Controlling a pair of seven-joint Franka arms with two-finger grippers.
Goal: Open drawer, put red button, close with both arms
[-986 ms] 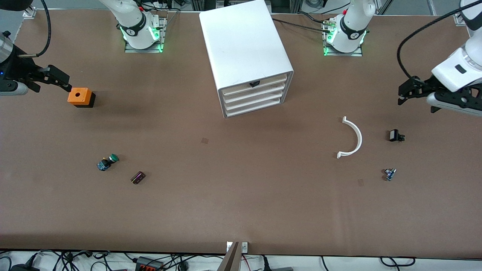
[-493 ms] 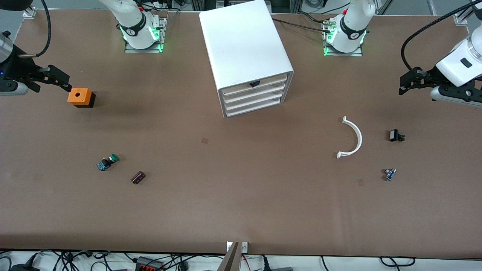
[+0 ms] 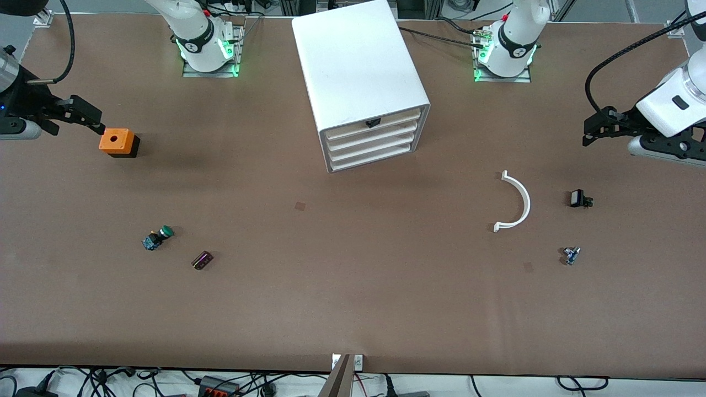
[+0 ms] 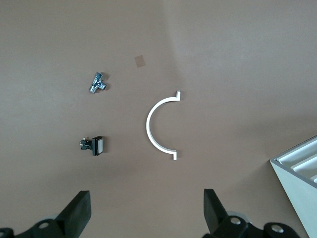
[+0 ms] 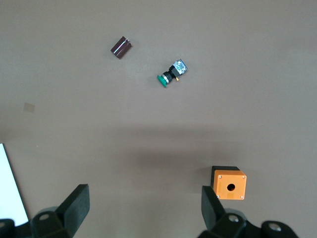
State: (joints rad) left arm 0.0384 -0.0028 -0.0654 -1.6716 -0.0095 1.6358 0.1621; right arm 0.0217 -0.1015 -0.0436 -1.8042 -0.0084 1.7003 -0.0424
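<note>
The white drawer cabinet (image 3: 361,77) stands at the table's middle near the arms' bases, all drawers shut, with a small black handle (image 3: 373,122) on the top one. No red-capped button shows in any view. My left gripper (image 3: 590,132) hangs open and empty over the table at the left arm's end; the left wrist view shows it (image 4: 146,198) over the table, with the white half-ring and two small parts in sight. My right gripper (image 3: 99,122) hangs open and empty at the right arm's end, high above the table; it also shows in the right wrist view (image 5: 143,193).
A white half-ring (image 3: 517,203), a small black part (image 3: 579,198) and a tiny blue-silver part (image 3: 571,255) lie toward the left arm's end. A green-capped switch (image 3: 158,237) and a dark purple block (image 3: 202,259) lie toward the right arm's end.
The left arm's hand rose toward the arms' bases, then came partway back. The right arm and all objects have not moved.
</note>
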